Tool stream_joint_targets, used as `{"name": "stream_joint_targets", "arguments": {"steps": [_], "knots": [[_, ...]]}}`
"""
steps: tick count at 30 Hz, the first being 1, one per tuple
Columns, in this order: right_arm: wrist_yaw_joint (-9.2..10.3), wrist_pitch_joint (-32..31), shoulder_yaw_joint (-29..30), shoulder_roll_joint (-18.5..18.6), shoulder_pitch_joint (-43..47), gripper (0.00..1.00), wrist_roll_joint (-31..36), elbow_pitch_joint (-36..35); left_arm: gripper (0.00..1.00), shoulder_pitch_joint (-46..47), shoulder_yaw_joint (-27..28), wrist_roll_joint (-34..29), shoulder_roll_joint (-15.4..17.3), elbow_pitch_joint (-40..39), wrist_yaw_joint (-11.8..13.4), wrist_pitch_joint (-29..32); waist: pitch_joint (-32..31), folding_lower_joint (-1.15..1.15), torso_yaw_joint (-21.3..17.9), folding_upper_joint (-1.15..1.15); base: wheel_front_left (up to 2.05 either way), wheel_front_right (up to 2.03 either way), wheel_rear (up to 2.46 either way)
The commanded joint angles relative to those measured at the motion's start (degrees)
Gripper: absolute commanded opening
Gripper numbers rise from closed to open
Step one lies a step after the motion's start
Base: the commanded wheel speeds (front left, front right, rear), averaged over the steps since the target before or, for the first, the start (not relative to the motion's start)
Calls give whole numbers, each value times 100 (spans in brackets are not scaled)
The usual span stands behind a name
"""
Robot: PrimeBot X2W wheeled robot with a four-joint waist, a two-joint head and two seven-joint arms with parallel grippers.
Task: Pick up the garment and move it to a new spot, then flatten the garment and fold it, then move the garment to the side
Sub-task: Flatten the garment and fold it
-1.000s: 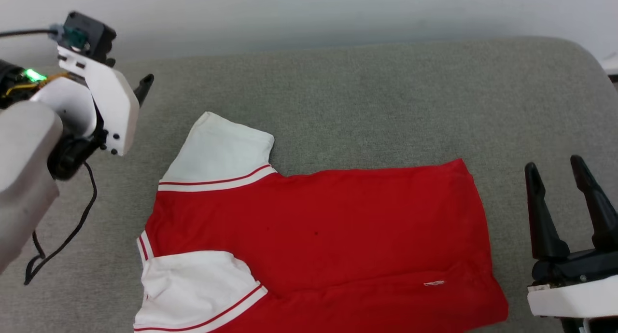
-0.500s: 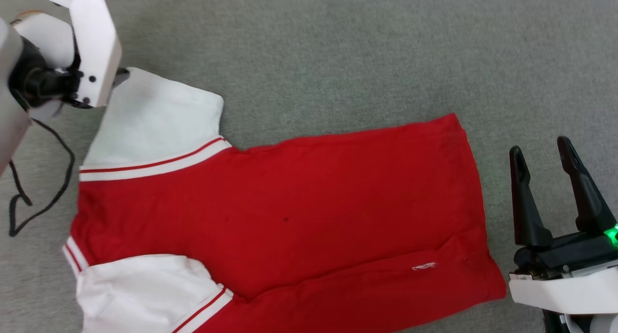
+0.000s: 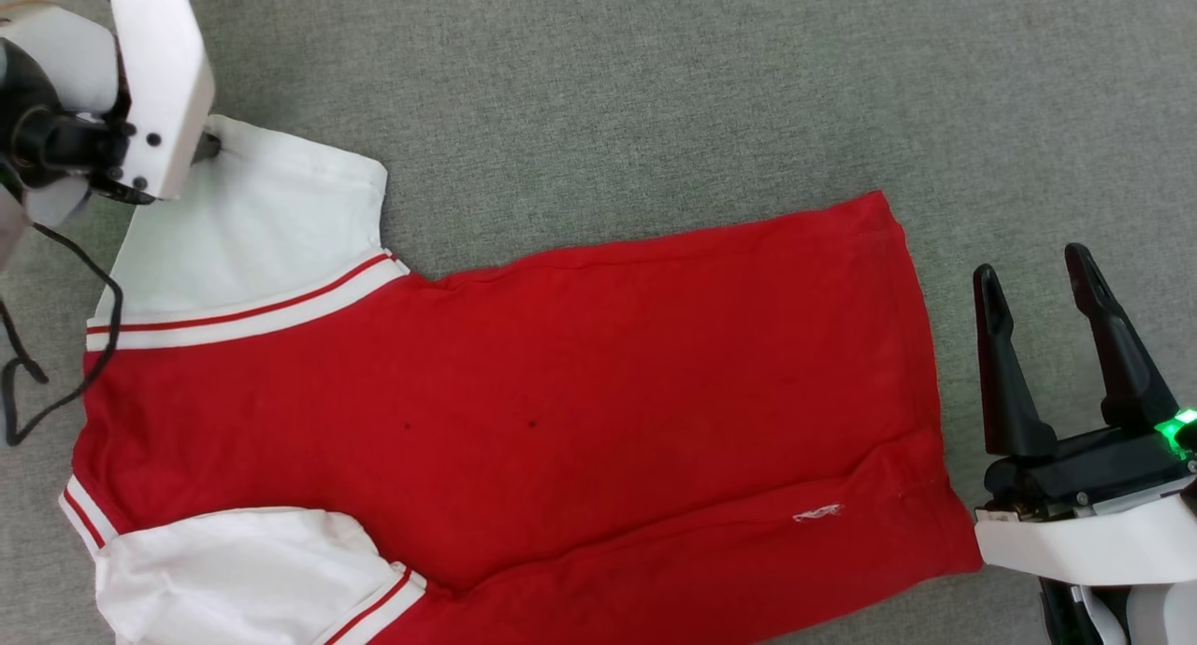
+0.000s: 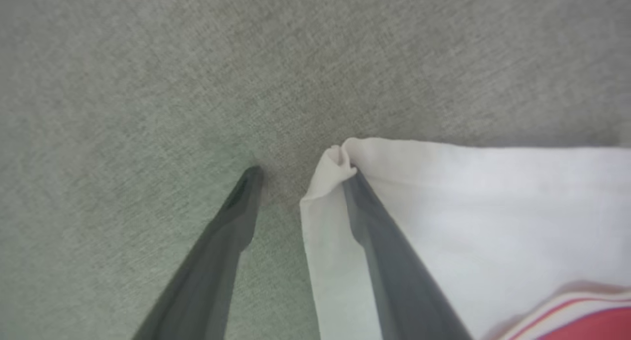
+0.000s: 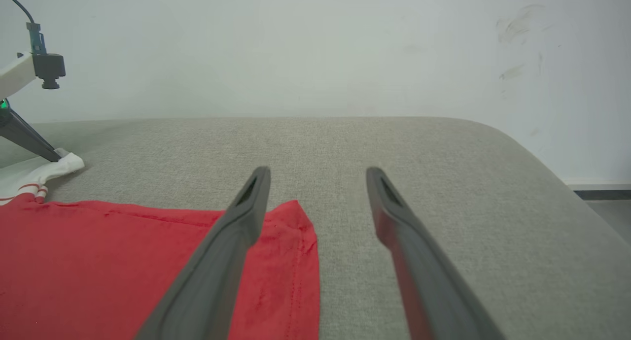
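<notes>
While the shirt [image 3: 524,421] lies spread flat on the grey cushion [image 3: 655,112], the left gripper [image 4: 301,171] stands at the outer corner of one white sleeve [image 3: 262,215]. Its fingers are apart, one tip on the cushion, the other against the bunched sleeve corner. The right gripper [image 3: 1029,262], fingers spread wide, sits just beside the shirt's hem.

Grey fabric surface [image 3: 655,84]; pale scuffed wall [image 5: 315,44] behind; possibly floor [image 5: 611,217] beyond.
</notes>
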State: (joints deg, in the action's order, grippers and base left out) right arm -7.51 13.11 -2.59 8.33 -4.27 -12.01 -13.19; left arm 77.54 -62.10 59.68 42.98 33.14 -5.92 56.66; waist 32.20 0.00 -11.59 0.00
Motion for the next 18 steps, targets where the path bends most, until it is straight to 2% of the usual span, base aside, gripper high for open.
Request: {"name": "stream_joint_targets", "arguments": {"steps": [1,5,10,14,18], "knots": [[5,37,16,44,-53,100,22,31,0,-434,-228,20,-153,47,-23,31,-41,0,13,0,0,0,0],[5,36,58,135,-106,100,54,119,0,-386,-172,0,-76,-2,-54,-166,-264,0,73,0,0,0,0],[5,-148,178,446,-355,100,111,149,0,-402,-136,-12,-105,-81,-109,-572,-751,0,212,0,0,0,0],[4,-701,153,866,-713,100,121,107,0,-535,-232,-71,-122,-265,-135,-894,-1160,0,368,0,0,0,0],[5,-1664,-171,1443,-1156,100,-124,262,0,-646,-362,-86,-139,-541,-142,-1114,-1461,0,539,0,0,0,0]]}}
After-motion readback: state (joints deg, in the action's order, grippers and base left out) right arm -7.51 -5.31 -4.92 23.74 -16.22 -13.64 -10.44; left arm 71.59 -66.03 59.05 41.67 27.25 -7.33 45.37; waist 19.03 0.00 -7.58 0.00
